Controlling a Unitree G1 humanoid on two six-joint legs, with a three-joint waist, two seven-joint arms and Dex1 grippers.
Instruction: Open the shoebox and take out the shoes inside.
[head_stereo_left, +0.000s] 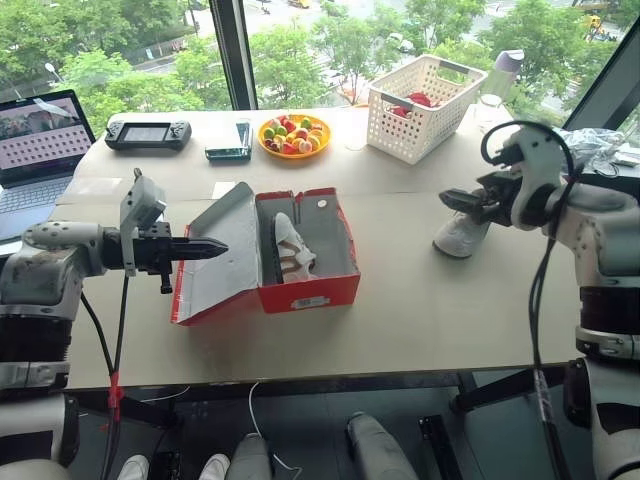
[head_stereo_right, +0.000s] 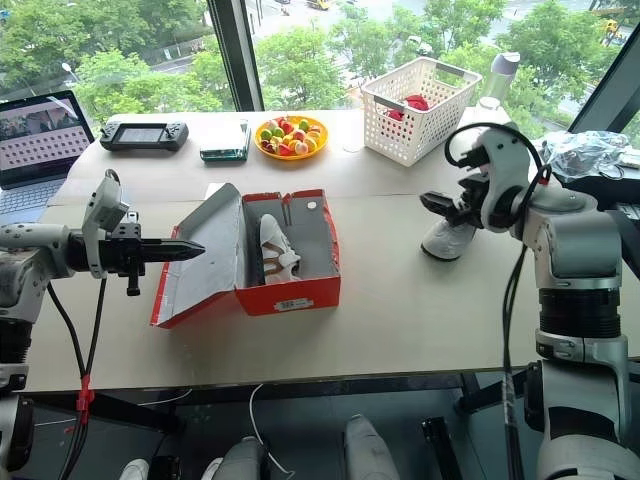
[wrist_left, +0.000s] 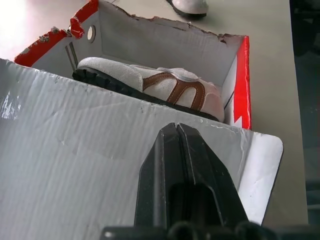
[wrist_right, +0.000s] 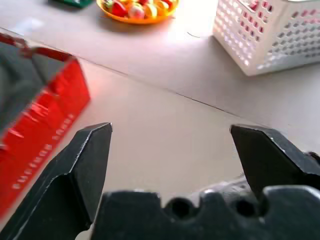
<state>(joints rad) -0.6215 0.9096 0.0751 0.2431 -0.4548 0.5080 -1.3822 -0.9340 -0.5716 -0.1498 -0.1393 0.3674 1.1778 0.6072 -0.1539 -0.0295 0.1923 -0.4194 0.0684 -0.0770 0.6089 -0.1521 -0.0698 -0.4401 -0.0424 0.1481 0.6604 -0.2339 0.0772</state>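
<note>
The red shoebox stands open in the middle of the table, its lid folded out to the left with the grey inside up. One white shoe with brown stripes lies on its side in the box. A second white shoe rests on the table to the right of the box. My left gripper is shut and hovers just over the lid, pointing at the box; its fingers are pressed together. My right gripper hangs open just above the second shoe with nothing between its fingers.
At the back stand a white lattice basket, an orange plate of fruit, a handheld game console and a dark case. A laptop sits far left. A bottle and crumpled plastic are at the far right.
</note>
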